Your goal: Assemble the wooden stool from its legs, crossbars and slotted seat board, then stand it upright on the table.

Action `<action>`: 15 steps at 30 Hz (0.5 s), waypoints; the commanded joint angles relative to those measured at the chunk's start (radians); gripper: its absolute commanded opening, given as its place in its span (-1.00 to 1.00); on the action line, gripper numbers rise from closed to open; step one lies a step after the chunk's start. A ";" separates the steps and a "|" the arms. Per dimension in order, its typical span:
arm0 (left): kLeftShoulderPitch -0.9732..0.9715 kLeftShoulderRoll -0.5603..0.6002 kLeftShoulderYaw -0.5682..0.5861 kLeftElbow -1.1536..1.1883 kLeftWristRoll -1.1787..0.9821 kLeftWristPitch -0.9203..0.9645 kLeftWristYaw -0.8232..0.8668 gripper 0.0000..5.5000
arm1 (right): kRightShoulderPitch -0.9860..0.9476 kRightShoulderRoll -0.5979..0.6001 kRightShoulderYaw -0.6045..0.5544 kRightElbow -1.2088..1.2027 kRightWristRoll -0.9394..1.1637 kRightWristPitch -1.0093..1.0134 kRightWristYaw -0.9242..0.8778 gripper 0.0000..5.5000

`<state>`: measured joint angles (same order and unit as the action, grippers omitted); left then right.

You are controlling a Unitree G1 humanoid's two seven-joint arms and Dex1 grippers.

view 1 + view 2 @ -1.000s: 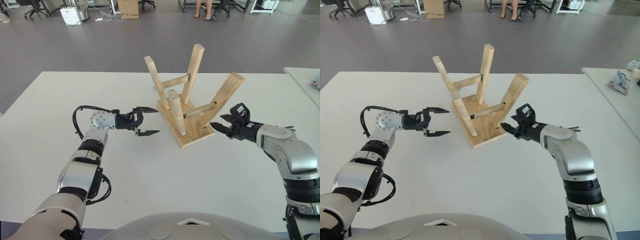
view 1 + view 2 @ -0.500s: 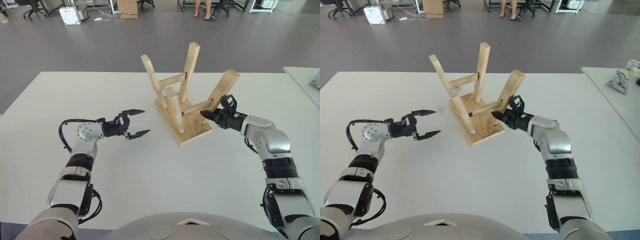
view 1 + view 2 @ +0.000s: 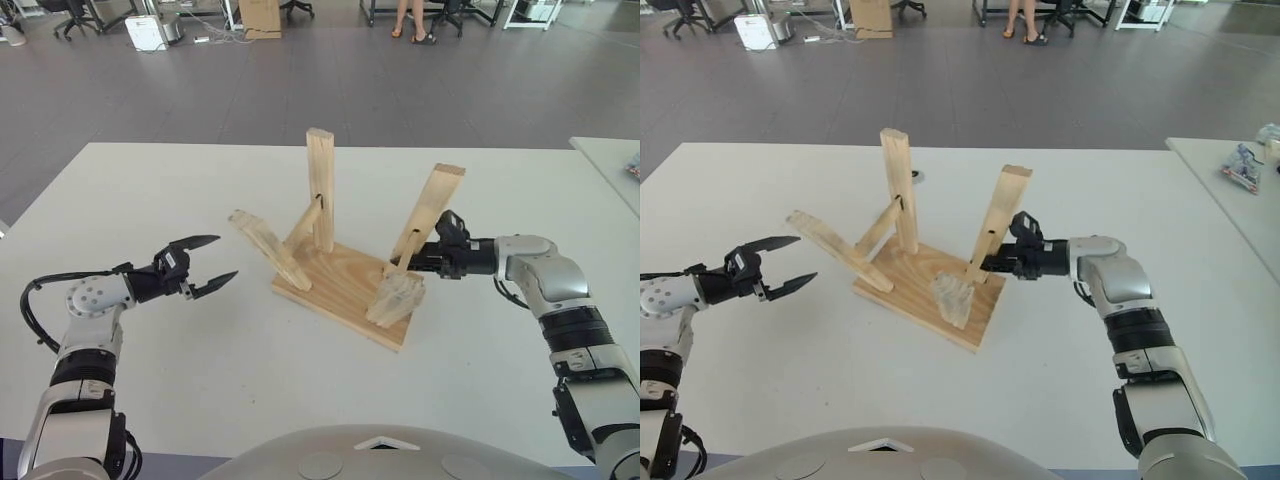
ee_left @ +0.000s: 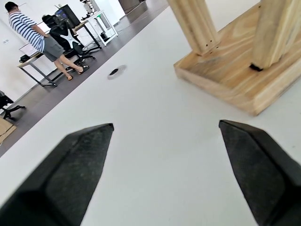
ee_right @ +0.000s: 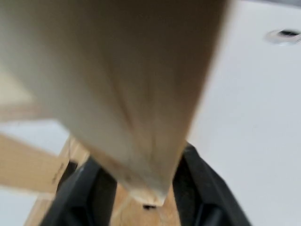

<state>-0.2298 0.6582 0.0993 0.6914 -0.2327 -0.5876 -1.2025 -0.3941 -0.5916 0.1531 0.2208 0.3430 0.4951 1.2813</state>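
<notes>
The wooden stool (image 3: 330, 280) lies upside down in the middle of the tabletop (image 3: 150, 180). Its one seat board (image 3: 350, 305) rests flat on the surface, with four legs pointing up: a far leg (image 3: 321, 185) upright, a right leg (image 3: 430, 210) tilted, a left leg (image 3: 268, 248) leaning outward, and a near leg (image 3: 395, 300) that is blurred. One crossbar (image 3: 303, 222) shows clearly, joining the left and far legs. The right hand (image 3: 402, 264) is closed on the right leg, low down near the board. The left hand (image 3: 227, 256) hangs well left of the stool, spread wide and holding nothing.
</notes>
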 commanded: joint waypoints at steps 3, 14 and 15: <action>-0.137 -0.056 -0.111 0.074 0.088 -0.023 -0.018 0.51 | -0.034 -0.119 0.030 0.087 -0.154 -0.227 0.020 -0.14; -0.254 -0.094 -0.355 0.444 0.430 -0.243 0.150 0.51 | 0.477 -0.181 -0.116 -0.393 -0.053 -0.046 -0.155 -0.14; -0.215 -0.091 -0.372 0.432 0.408 -0.255 0.080 0.51 | 0.546 -0.141 -0.099 -0.471 -0.048 -0.006 -0.219 -0.21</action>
<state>-0.5488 0.5645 -0.2068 1.1013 0.1265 -0.8518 -1.0001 0.0726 -0.7701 0.0393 -0.1424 0.2846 0.4350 1.1387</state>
